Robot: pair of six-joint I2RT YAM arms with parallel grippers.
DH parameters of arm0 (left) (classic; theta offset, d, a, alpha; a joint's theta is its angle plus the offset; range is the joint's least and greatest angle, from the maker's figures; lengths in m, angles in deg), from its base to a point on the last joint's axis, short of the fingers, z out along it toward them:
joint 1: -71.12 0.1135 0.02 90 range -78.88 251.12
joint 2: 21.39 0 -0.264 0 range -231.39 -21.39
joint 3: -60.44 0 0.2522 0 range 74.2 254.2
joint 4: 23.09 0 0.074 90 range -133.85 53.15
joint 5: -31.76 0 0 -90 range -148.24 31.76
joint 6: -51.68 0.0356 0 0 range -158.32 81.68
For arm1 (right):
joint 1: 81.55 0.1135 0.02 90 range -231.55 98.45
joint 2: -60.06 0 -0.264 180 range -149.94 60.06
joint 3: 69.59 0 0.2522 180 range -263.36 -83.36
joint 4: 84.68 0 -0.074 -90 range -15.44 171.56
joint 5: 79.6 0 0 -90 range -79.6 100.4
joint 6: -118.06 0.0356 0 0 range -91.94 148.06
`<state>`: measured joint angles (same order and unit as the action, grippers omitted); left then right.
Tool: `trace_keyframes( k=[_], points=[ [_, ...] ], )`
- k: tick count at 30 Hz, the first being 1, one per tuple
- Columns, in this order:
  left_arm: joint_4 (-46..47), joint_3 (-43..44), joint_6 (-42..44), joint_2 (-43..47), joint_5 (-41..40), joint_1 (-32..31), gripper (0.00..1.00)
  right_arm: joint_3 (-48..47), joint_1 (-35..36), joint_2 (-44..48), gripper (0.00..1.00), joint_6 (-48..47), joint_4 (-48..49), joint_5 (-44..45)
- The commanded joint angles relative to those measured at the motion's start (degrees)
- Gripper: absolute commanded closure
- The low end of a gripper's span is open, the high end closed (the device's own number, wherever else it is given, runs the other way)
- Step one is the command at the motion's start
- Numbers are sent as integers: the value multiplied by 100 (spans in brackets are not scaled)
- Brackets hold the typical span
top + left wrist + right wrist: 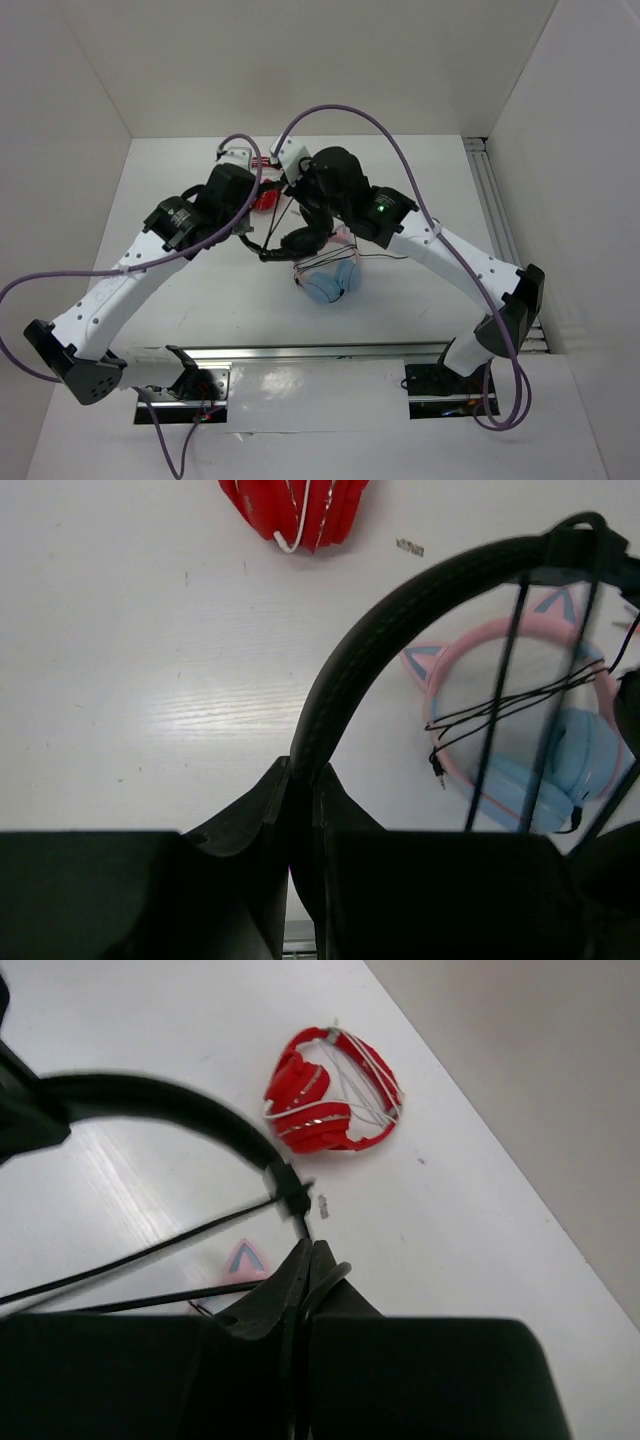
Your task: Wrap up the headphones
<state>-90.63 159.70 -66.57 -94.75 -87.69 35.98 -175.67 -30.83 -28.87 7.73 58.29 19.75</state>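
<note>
While my left claw (303, 776) is clamping the headphones (400, 605) by the band, my right claw (307, 1256) is pinching the cable (160, 1248) shut; wrapping is looking part-done, with slack hanging ahead of both

Headphones, three sets: one set of black headphones (400, 610) with one thin black cable (497, 695), one set of red headphones (330, 1100), and one set of pink-and-blue cat-ear headphones (560, 770). Robot arms, two: one left arm (120, 285) and one right arm (470, 262), each ending in one two-fingered hand, which makes two hands, the left hand (300, 780) and the right hand (305, 1260). One white worktop (200, 320) and two purple cables (340, 107), one to each arm.
</note>
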Motion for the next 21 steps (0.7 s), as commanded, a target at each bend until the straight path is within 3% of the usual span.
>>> trace_keyframes(
  k=[1,2,7,8,12,18,21],
  points=[
    [-766,-348,470,304,-16,-432,100,-285,-702,245,100,-166,571,353],
    [-713,-401,470,305,-17,-494,100,-453,-930,192,100,-50,238,-312],
    [-660,-349,575,33,640,-547,100,-901,-1441,244,100,478,86,-2038],
    [-591,-349,653,-46,747,-547,100,-1024,-1555,244,100,478,-158,-2738],
    [-476,-288,847,-47,1108,-653,100,-1832,-2178,-317,100,268,-1370,-4166],
    [-528,-235,734,77,809,-294,100,-2562,-2303,-1046,100,100,-2408,-5397],
    [-528,-182,733,199,1020,14,100,-2792,-2303,-1372,100,-92,-2804,-5452]
  ],
)
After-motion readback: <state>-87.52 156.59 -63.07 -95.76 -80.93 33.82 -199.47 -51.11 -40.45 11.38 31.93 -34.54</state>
